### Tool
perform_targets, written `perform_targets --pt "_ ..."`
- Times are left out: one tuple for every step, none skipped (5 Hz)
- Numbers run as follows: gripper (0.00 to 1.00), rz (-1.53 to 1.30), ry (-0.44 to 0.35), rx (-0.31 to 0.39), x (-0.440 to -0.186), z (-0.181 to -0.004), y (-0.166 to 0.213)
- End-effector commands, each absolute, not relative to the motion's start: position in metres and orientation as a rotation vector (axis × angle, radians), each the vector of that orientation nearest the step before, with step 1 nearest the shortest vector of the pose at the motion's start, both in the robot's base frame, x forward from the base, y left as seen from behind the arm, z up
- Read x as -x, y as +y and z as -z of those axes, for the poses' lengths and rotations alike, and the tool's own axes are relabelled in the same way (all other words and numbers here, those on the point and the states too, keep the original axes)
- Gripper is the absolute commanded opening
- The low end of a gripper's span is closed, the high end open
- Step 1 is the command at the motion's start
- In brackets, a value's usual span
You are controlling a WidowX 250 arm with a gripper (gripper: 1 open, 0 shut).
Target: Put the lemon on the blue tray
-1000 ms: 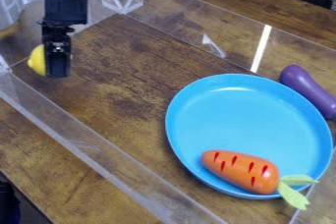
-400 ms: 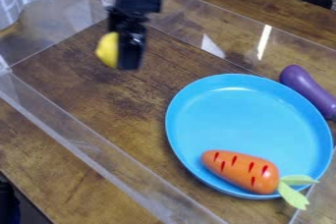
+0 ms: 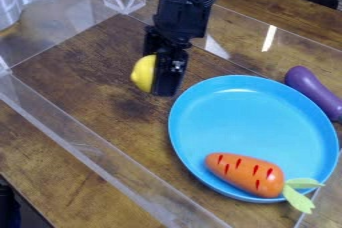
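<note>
A black gripper (image 3: 162,72) hangs over a wooden table (image 3: 94,102), its fingers pinching a yellow lemon (image 3: 143,72) that sits raised off the wood. The lemon is near the left rim of the blue tray (image 3: 254,122), not yet above it. The tray lies toward the table's right edge. An orange carrot (image 3: 249,174) rests inside the tray by its near rim; a purple eggplant (image 3: 318,89) lies just outside the far right rim. The lemon bulges out of the left side of the grip, so it may slip free. Let go too soon, it would fall short of the tray; being round, it could also roll over the low rim.
</note>
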State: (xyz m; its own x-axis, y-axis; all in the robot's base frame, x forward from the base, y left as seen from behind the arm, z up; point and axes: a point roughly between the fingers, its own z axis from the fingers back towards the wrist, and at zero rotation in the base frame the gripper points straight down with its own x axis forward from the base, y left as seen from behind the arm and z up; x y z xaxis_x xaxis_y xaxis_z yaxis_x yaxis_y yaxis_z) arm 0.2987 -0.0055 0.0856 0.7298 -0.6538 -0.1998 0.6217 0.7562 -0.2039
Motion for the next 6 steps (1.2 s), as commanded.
perform_targets --pt "0.0 0.754 0.193 0.085 -0.297 -0.115 -0.009" --pt "0.0 0.789 0.205 0.078 -0.29 -0.119 -0.008" --pt "0.0 0.778 0.212 0.074 -0.289 -0.141 -0.013" --pt "0.0 0.786 0.21 0.058 -0.288 -0.164 -0.021" --pt "0.0 0.869 0.215 0.054 -0.287 -0.16 -0.045" --pt "0.0 0.946 0.22 0.052 -0.289 -0.15 -0.071"
